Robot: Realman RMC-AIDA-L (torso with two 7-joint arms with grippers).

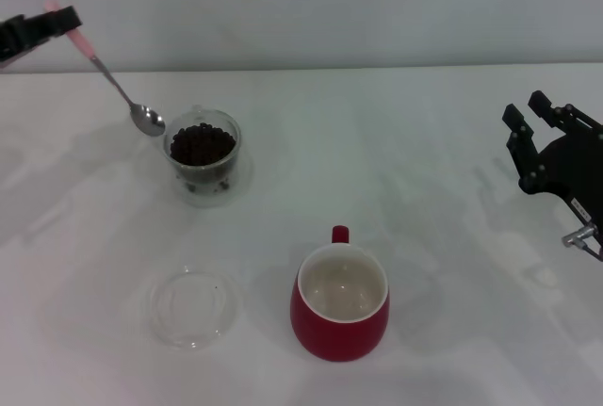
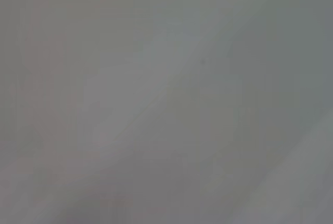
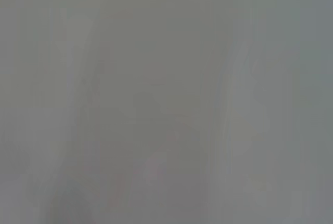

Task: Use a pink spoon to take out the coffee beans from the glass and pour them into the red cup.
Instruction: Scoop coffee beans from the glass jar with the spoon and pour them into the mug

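**Pink spoon held beside the glass, no beans lifted yet**

Pink spoon shows in the head view, pinched at the top of its pale handle by the left hand at the far left, the metal bowl hanging down just beside the rim of the glass and seemingly empty. It is a light, stiff, slim thing; held so far up the handle, it will likely swing or twist if the bowl meets resistance. The coffee beans heap near the glass's rim; they are small, hard and loose, so they should roll off a tilted bowl easily. The glass is light and breakable and might slide on the smooth table if pushed sideways. The red cup stands nearer the robot, well apart from the glass, empty, its mouth wide. A flat clear dish lies beside the cup, off the direct line between the two vessels. The right hand rests at the far right, fingers spread, idle.

Left wrist view: only a grey blur, nothing to tell.

Right wrist view: likewise blank grey.
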